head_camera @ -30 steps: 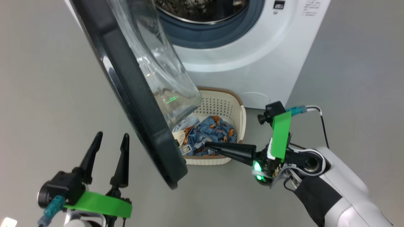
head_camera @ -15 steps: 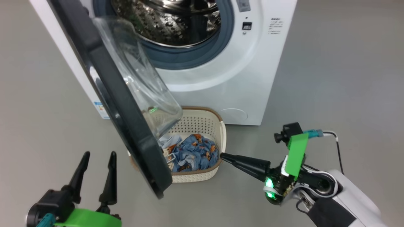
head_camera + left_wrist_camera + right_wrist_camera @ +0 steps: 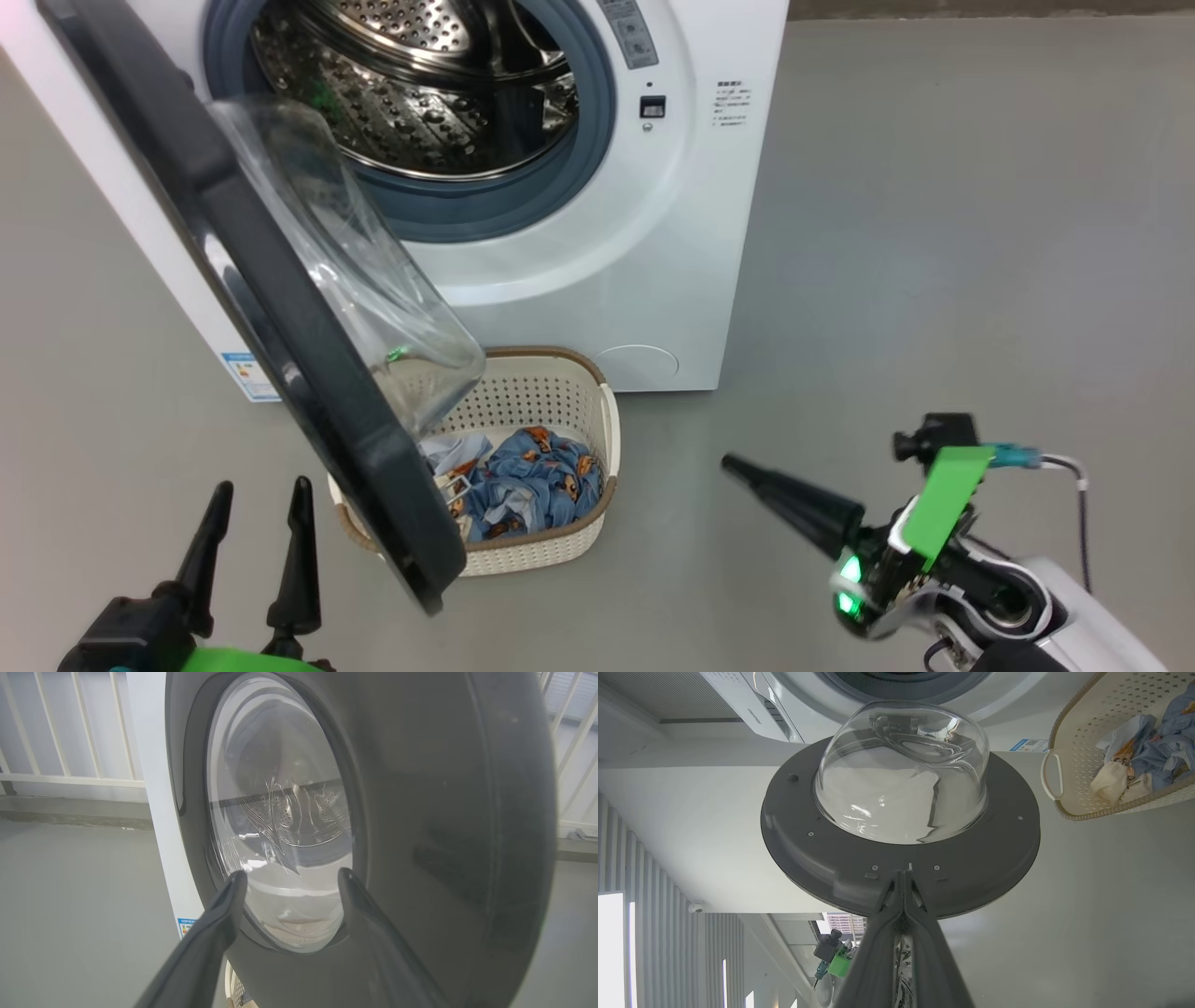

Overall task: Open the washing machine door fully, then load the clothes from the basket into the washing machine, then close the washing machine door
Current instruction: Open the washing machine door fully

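Door (image 3: 280, 345), head view: hanging open on the washer (image 3: 653, 243), running edge-on from upper left down to lower centre, glass (image 3: 355, 280) bulging toward the right. Overlapping the left end of the basket (image 3: 569, 551), which is sitting on the floor (image 3: 934, 280) at lower centre, just in front of the washer. Carrying the clothes (image 3: 532, 476) inside, blue with orange print. At lower left, left gripper (image 3: 261, 487) pointing up the frame, jaws standing wide apart and gripping nothing, just left of the door's lower edge. At lower right, right gripper (image 3: 731, 461) lying with jaws pressed together and empty, tip pointing toward the basket, apart from both basket and door.

Left wrist view: facing the door's glossy outer side across middle and right, with the drum (image 3: 289, 812) showing through the glass. Framing the lower glass between two spread fingers (image 3: 219, 914); contact impossible to tell.

Right wrist view: facing the door's dark grey inner side at centre, clear glass bulging toward the top. Rising from bottom centre, closed fingers overlapping the near rim. At upper right, basket lying with clothes inside, a cream piece (image 3: 1108, 784) among the blue.
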You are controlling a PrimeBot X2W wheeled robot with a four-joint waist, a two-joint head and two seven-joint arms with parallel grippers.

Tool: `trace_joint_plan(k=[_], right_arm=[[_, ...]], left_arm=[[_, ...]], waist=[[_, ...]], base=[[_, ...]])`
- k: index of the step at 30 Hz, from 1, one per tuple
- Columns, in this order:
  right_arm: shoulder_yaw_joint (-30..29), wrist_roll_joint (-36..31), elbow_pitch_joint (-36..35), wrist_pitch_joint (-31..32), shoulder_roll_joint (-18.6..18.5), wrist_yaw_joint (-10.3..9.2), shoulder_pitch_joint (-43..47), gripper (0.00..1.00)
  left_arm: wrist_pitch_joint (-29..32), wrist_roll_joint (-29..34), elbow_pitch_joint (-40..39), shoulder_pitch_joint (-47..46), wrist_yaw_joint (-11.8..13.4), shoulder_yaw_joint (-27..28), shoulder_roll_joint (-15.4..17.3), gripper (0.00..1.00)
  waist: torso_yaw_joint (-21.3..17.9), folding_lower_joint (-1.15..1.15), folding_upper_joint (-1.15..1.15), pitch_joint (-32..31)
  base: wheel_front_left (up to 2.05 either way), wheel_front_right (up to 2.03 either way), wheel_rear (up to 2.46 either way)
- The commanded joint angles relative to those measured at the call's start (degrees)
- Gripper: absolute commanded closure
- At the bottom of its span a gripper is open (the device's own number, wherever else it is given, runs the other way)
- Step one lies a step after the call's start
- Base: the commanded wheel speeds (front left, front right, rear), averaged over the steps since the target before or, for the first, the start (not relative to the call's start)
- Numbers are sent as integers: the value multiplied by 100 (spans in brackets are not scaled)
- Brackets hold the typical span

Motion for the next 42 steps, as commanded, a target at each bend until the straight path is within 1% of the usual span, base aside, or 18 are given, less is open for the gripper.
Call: trace_joint_plan(k=[1, 4, 9, 10, 16, 19, 21, 24, 28, 33, 37, 40, 42], right_arm=[[-108, -127, -260, -258, -31, 11, 41, 0], [-427, -368, -397, -819, 44, 11, 126, 0], [-921, -1005, -621, -1687, 158, 11, 209, 0], [-921, -1005, -621, -1687, 158, 11, 209, 0], [-1384, -1772, -780, -2615, 238, 11, 240, 0], [-1518, -2182, -807, -3066, 209, 11, 276, 0], [-1596, -2339, -836, -3328, 223, 11, 317, 0], [-1647, -2633, -877, -3699, 160, 11, 390, 0], [-1533, -3474, -819, -4288, -128, 11, 450, 0], [-1469, -4592, -622, -4506, -332, 11, 500, 0], [-1892, -5625, -742, -4514, -255, 11, 653, 0], [-2210, -6375, -932, -4515, -119, 11, 895, 0], [-2323, -6818, -1035, -4516, -37, 11, 1078, 0]], left_arm=[[-36, 77, -171, -73, -9, 222, 74, 0], [-36, 72, -176, -71, -9, 221, 62, 0], [-36, 66, -195, -74, -9, 238, 44, 0], [-36, 66, -195, -74, -9, 238, 44, 0], [-36, 7, -212, -78, -9, 261, 26, 0], [-36, -13, -215, -76, -9, 252, 17, 0], [-36, -15, -218, -71, -9, 252, 13, 0], [-36, -12, -221, -55, -9, 250, 9, 0], [-36, 2, -234, -40, -9, 242, 3, 0], [-36, 19, -257, -23, -9, 254, -3, 0], [-36, 33, -286, 1, -9, 269, -6, 0], [-36, 51, -296, 25, -9, 284, -7, 0], [-36, 63, -302, 54, -9, 303, -8, 0]], waist=[[-56, 0, 0, -4], [-96, 0, 0, -1], [-149, 0, 0, -6], [-149, 0, 0, -6], [-195, 0, 0, -3], [-205, 0, 0, -10], [-216, 0, 0, -15], [-229, 0, 0, -32], [-237, 0, 0, -41], [-254, 0, 0, -53], [-265, 0, 0, -45], [-259, 0, 0, -64], [-267, 0, 0, -86]], base=[[0, 0, 0], [0, 0, 0], [0, 0, 0], [0, 0, 0], [0, 0, 0], [0, 0, 0], [0, 0, 0], [0, 0, 0], [0, 0, 0], [0, 0, 0], [0, 0, 0], [0, 0, 0], [0, 0, 0]])
